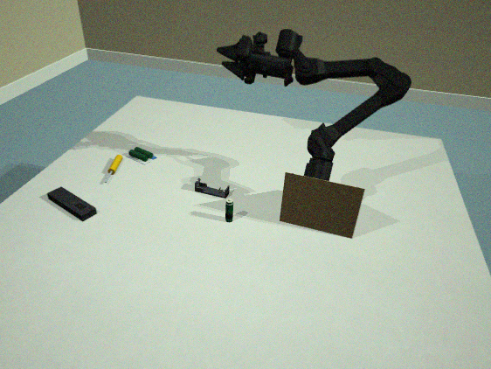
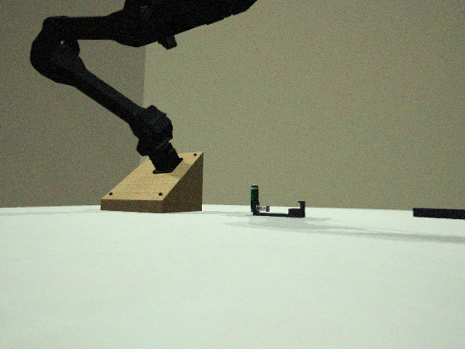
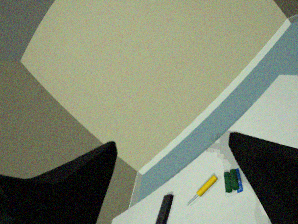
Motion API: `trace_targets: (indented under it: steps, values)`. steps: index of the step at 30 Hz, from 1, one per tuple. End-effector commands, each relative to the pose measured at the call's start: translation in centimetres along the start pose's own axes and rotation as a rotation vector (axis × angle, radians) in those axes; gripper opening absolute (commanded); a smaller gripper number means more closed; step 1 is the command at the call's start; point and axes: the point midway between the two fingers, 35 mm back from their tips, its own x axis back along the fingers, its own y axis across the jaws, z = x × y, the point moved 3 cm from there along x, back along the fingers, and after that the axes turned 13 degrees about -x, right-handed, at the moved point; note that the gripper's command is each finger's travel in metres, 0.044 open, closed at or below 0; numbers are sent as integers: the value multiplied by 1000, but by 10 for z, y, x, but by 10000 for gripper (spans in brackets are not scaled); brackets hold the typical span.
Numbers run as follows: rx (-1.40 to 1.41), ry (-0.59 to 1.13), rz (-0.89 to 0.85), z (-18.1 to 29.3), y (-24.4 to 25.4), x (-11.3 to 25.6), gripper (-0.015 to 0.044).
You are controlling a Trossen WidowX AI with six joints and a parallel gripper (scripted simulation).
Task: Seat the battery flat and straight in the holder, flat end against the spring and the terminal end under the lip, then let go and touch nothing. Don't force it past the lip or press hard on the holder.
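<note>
A green battery (image 1: 229, 211) (image 2: 254, 194) stands upright on the table, beside the black holder, with a pale top end. The holder (image 1: 211, 191) (image 2: 276, 214) lies on the table with its channel empty. A coiled spring shows at its end nearer the battery in the exterior view, and a raised black end wall stands at the other. My gripper (image 1: 221, 57) (image 3: 173, 144) is open and empty, high above the table and well away from battery and holder. Its fingertips are out of frame in the exterior view. Neither battery nor holder shows in the wrist view.
A black oblong block (image 1: 72, 204) (image 2: 440, 212) (image 3: 164, 210) lies at the left. A yellow-handled screwdriver (image 1: 115, 163) (image 3: 207, 185) and two green cells (image 1: 141, 154) (image 3: 231, 181) with a blue piece lie farther back. The arm's wooden wedge base (image 1: 321, 205) (image 2: 182, 194) stands right of the battery in the top view.
</note>
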Motion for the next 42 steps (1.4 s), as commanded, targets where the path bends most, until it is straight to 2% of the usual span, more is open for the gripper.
trace_targets:
  steps: [1, 5, 10, 15, 20, 24, 32, 39, 42]
  values:
    - [-3, 6, 1, 1, 0, -1, 374]
    - [-71, 154, 23, 31, 5, -19, 269]
    - [-177, 503, 124, 109, 23, -44, 138]
    - [-236, 798, 307, 184, 37, -47, 6]
    - [-199, 1024, 542, 251, 47, -30, 0]
    - [-102, 1138, 749, 296, 51, -8, 0]
    - [231, 1158, 1123, 358, 49, 44, 0]
    - [264, 1147, 1149, 363, 47, 48, 0]
    - [263, 1147, 1148, 380, 25, 47, 0]
